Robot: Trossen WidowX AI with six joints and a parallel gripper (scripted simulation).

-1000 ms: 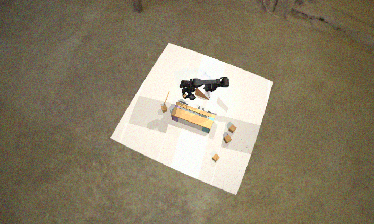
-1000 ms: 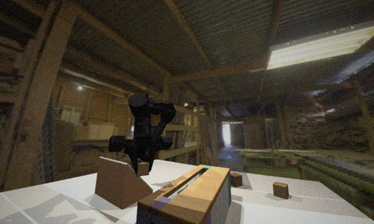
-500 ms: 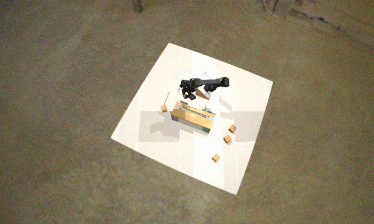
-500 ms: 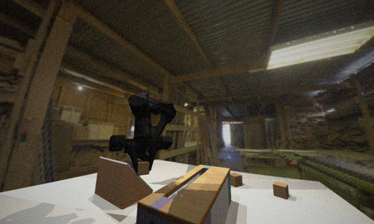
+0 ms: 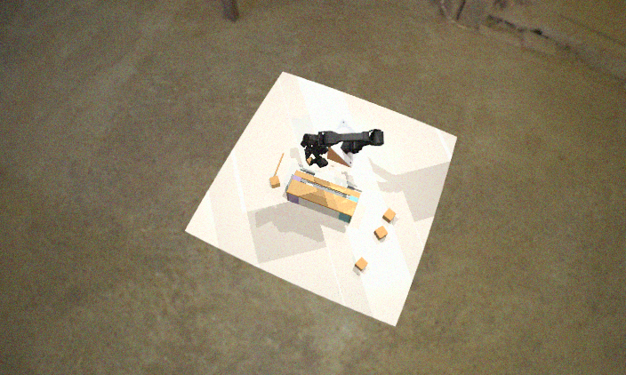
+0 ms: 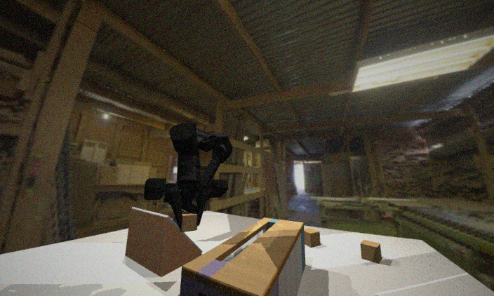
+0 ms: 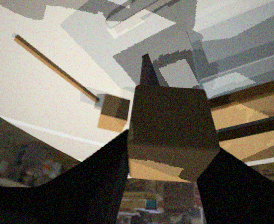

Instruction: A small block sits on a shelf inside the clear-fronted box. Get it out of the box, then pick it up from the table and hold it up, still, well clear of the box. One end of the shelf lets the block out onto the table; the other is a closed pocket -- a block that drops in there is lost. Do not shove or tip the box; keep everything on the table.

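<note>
My gripper (image 5: 313,161) (image 6: 189,223) (image 7: 162,138) is shut on a small wooden block, with a finger on each side of it. The held block (image 7: 170,120) fills the middle of the wrist view. It is raised above the table, beside the box's long side and apart from it. The box (image 5: 320,196) (image 6: 251,260) stands upright, with a tan slotted top, a purple band at one end and a teal band at the other. It also shows at the right edge of the wrist view. The shelf inside is hidden.
A thin stick (image 5: 278,164) (image 7: 55,66) lies by a loose block (image 5: 274,182) (image 7: 114,111) past the purple end. Other blocks (image 5: 389,214) (image 5: 381,232) (image 5: 360,263) lie past the teal end. A brown slanted panel (image 5: 338,156) (image 6: 158,243) stands near the arm's base.
</note>
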